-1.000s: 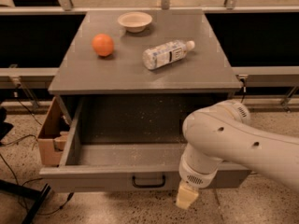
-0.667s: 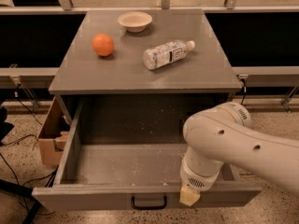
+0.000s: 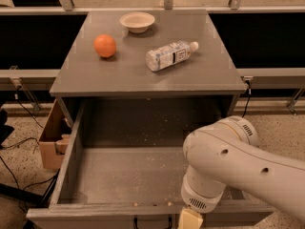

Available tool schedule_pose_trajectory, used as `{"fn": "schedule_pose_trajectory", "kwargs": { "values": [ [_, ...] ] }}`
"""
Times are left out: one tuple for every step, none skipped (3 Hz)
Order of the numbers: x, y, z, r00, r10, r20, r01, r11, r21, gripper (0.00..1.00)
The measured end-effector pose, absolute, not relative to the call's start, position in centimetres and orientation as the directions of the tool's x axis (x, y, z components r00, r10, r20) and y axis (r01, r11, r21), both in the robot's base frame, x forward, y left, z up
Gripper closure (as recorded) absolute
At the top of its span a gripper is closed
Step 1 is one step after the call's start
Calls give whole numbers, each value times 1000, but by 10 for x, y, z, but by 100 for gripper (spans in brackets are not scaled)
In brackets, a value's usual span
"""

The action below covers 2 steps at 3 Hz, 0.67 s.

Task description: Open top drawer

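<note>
A speckled floor [image 3: 19, 128] runs under a grey cabinet, with dark rails behind it. Nearest the camera, the pincer [image 3: 189, 220] hangs at the bottom edge of the view, just right of the small black handle [image 3: 152, 222] on the drawer front. That placement suits pulling the front outward. Most of the pincer is cut off, so I cannot tell whether it is clenched or released.

The white arm [image 3: 238, 161] reaches down over the drawer's right front corner. The top drawer [image 3: 124, 171] stands far out from the cabinet, its deep grey bed bare apart from scattered crumbs, so the opening looks largely done. A cardboard box [image 3: 47, 147] sits on the floor against the drawer's left side.

Farther back, the tabletop [image 3: 143, 80] carries an orange [image 3: 105, 46], a bottle [image 3: 169, 55] lying on its side and a small bowl [image 3: 137, 21]. All three lie well back from the front edge and clear of the drawer's travel.
</note>
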<state>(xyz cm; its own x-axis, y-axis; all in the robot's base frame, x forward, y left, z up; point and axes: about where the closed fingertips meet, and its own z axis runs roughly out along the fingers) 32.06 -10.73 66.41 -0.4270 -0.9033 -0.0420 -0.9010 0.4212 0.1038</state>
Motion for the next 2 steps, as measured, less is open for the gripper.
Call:
{"fn": "schedule_pose_trajectory", "kwargs": {
  "values": [
    [321, -107, 664, -427, -903, -42, -901, 421, 104, 0],
    [333, -113, 693, -412, -910, -42, -910, 409, 63, 0]
  ]
}}
